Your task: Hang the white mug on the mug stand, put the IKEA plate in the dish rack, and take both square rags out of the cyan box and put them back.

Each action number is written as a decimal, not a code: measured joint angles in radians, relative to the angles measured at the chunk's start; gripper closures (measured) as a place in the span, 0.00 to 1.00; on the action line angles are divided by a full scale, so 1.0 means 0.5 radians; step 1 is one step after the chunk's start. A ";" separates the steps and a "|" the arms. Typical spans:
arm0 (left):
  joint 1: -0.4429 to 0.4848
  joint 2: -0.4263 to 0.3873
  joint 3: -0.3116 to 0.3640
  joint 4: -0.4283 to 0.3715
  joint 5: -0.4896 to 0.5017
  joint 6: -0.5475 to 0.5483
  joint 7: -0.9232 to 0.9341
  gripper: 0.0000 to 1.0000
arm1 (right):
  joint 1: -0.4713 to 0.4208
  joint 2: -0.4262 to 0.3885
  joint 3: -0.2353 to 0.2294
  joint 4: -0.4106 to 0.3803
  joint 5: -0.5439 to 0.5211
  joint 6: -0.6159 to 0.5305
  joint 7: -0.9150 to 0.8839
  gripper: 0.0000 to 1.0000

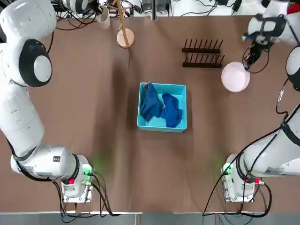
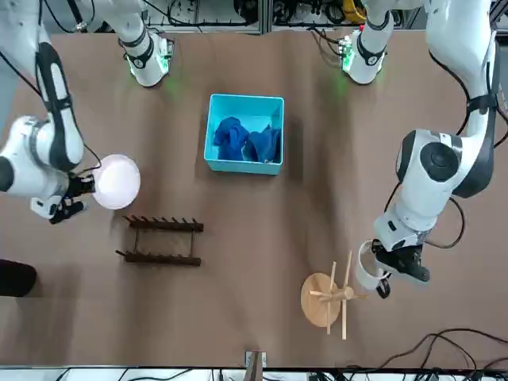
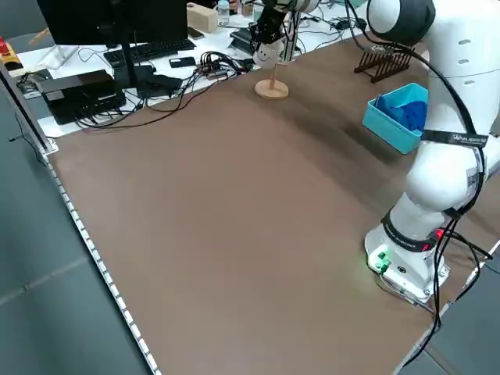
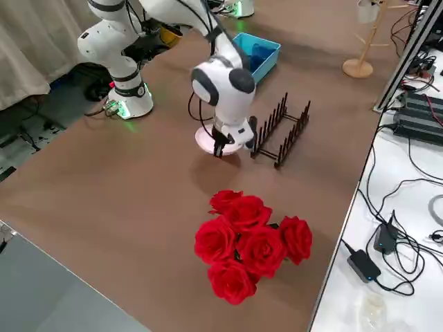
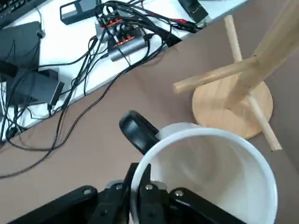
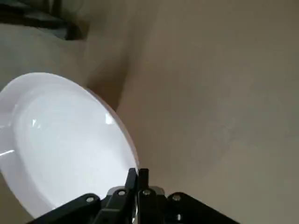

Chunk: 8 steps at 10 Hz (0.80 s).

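At the far left of the table, we see the left gripper (image 5: 143, 173) pinching the wall of the white mug (image 5: 212, 172) beside the wooden mug stand (image 5: 232, 107). The left arm (image 1: 21, 108) arches along the left edge, the mug's mouth facing its wrist and its black handle (image 5: 139, 132) free of the fingers. At far right, the right gripper (image 6: 137, 173) is closed on the rim of the IKEA plate (image 6: 70, 140), just right of the dish rack (image 1: 202, 54); the right arm (image 2: 49, 151) bends inward, wrist low. We cannot tell whether the plate clears the table. We judge the mug light, stiff and slick, best held by its wall so the handle can meet a peg; the plate looks smooth and breakable, wanting a firm rim grip.
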 joint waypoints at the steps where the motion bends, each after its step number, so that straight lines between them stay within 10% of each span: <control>1: -0.001 0.023 -0.021 0.014 0.005 0.009 0.106 0.95 | -0.017 -0.019 0.000 0.115 0.004 -0.168 -0.010 0.97; 8: -0.001 0.079 -0.046 0.098 0.011 0.037 0.307 0.95 | -0.001 -0.021 0.022 0.411 0.405 -0.417 0.405 0.97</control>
